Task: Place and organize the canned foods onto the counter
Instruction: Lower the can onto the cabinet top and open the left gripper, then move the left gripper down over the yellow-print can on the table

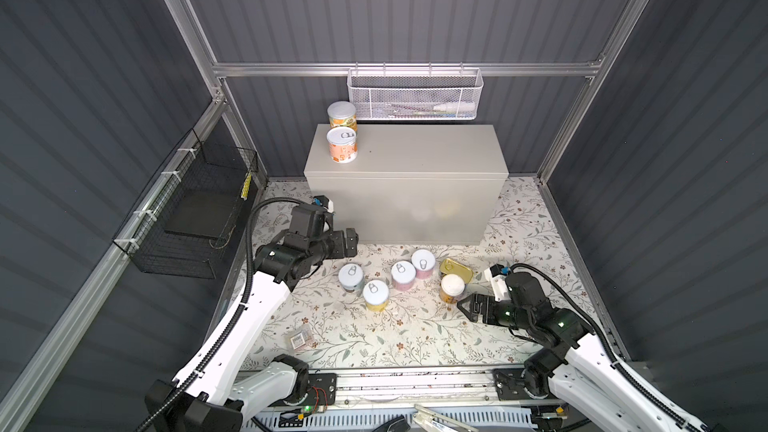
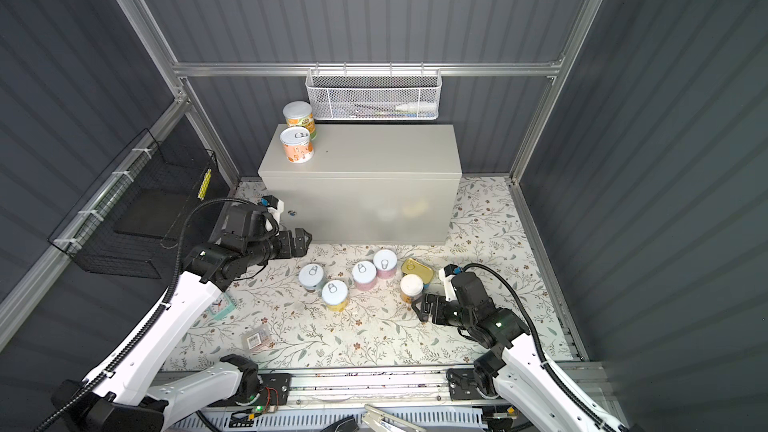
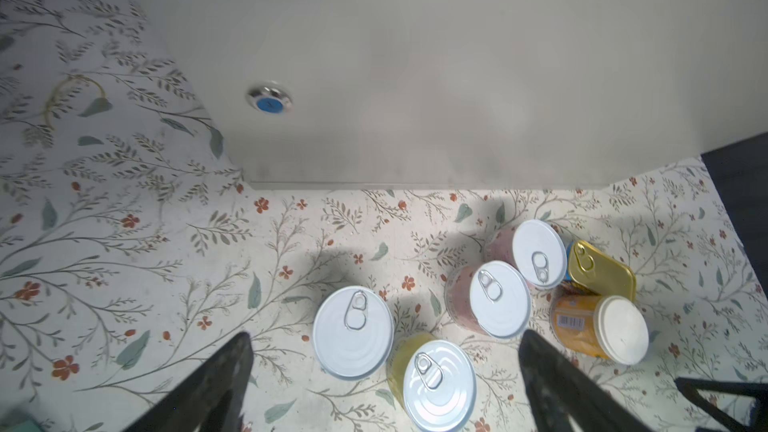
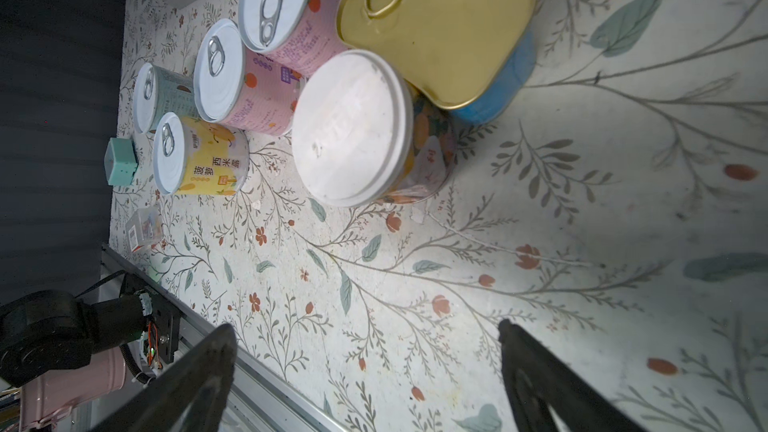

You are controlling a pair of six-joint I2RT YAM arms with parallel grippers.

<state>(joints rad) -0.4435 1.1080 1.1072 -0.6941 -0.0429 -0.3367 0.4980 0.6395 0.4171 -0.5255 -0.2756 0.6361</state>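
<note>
We see a floral table bearing the counter, five cans, a gold tin and a packet.

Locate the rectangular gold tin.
In a top view, the rectangular gold tin lies right of centre on the tabletop, beside a pink can, behind an orange can.

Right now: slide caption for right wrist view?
Open right pincer over floral mat, facing white-lidded can, gold tin and four pull-tab cans.

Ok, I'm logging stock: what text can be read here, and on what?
"菠萝" and "西米露": yellow can, right wrist view.
Pink cans: small print, too small to read.
Orange can with the plain lid: barcode, digits unreadable.
Packet: barcode label, blurred.
Front can and back can on the counter: labels blurred.
</note>
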